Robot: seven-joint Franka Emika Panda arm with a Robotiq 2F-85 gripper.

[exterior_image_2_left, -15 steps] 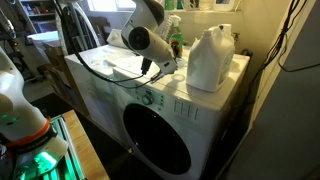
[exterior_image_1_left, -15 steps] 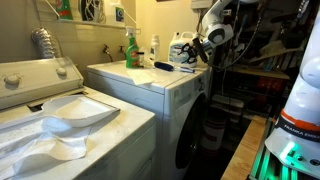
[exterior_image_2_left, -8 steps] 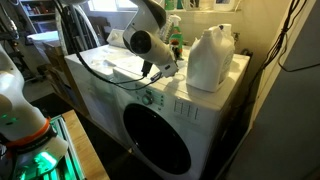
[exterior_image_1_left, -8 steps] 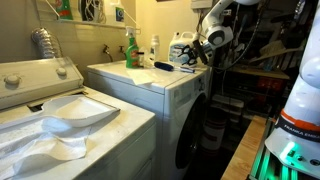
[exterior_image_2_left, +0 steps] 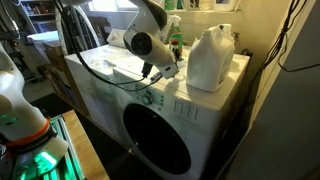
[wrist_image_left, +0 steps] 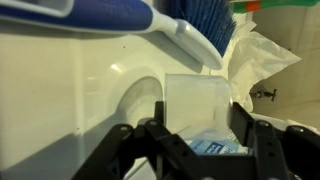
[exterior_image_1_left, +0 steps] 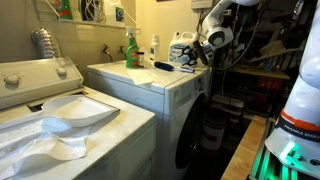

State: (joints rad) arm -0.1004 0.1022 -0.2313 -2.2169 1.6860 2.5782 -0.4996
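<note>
While its fingers stand spread, black Robotiq gripper [wrist_image_left: 196, 138] hovers low over white washer top [exterior_image_1_left: 130, 80]. Translucent white plastic container [wrist_image_left: 195, 100]: upright, dead ahead, centred between the fingers. Blue-bristled white brush [wrist_image_left: 150, 18]: farther off.

White, rounded arm [exterior_image_2_left: 148, 18] with dark grey joint caps — a black cable [exterior_image_2_left: 95, 68] trails beside it; the claw [wrist_image_left: 200, 140] is black, angular, with linked fingers.

Arm [exterior_image_2_left: 146, 28] bent low, claw [wrist_image_left: 198, 128] level, fingers spread
</note>
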